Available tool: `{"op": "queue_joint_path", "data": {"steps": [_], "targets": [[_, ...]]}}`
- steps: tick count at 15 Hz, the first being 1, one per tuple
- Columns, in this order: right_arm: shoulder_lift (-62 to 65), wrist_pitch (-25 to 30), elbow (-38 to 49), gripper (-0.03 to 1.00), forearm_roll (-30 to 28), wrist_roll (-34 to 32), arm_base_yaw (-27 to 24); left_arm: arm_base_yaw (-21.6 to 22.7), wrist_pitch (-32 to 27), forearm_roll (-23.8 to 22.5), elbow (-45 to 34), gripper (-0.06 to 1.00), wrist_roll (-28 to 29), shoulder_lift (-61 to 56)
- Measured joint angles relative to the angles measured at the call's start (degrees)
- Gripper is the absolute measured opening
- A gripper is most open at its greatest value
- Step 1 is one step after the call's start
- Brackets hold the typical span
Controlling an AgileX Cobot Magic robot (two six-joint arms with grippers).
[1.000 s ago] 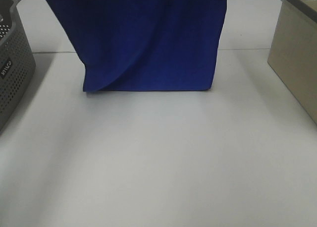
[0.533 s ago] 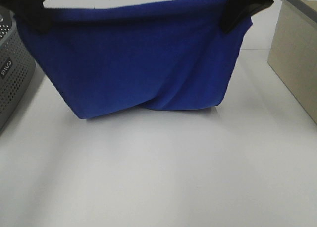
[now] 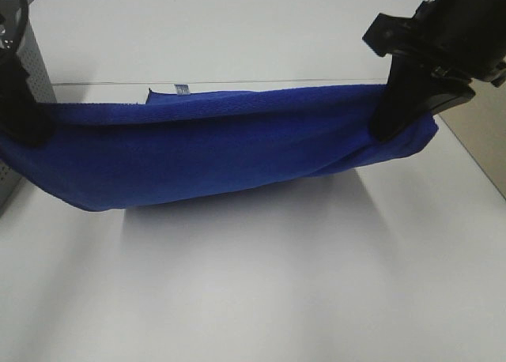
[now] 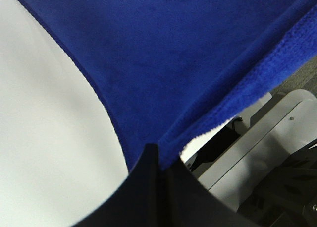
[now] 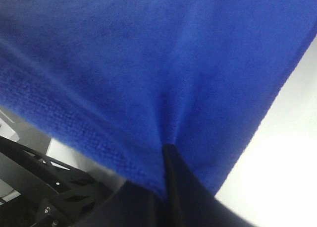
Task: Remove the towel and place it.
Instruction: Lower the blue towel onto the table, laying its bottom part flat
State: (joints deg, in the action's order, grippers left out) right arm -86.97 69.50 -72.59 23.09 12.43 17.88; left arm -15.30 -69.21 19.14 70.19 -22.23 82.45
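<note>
left jaws and right jaws each clamped on one end of the towel point(image 3: 221, 152), stretched sagging over the far half of the bench point(image 3: 253, 299); lower both ends evenly, taut, so it lands flat

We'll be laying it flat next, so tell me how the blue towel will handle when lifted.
Probably very floppy: the towel sags in a curve between the left tool and the right tool, each pinching its upper edge. Likely light for its size, since two small pinches carry it. The plush surface should resist slipping.
</note>
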Motion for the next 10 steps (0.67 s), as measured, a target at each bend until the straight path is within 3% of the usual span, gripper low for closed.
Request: {"op": "queue_joint_path", "data": {"steps": [6,8,10], "targets": [[20.11,0.23,-3.44,0.02,2.23,-0.17,0.06,0.0,0.11,3.21,0.34,0.0,4.64,-19.48],[21.89,0.23,-8.31,0.02,2.64,0.46,0.23,-0.11,0.06,2.41,4.53,0.0,6.13,-23.09],[22.46,0.17,-15.07,0.02,3.09,2.12,0.57,-0.23,0.11,0.4,13.75,0.0,9.0,-25.15]]}}
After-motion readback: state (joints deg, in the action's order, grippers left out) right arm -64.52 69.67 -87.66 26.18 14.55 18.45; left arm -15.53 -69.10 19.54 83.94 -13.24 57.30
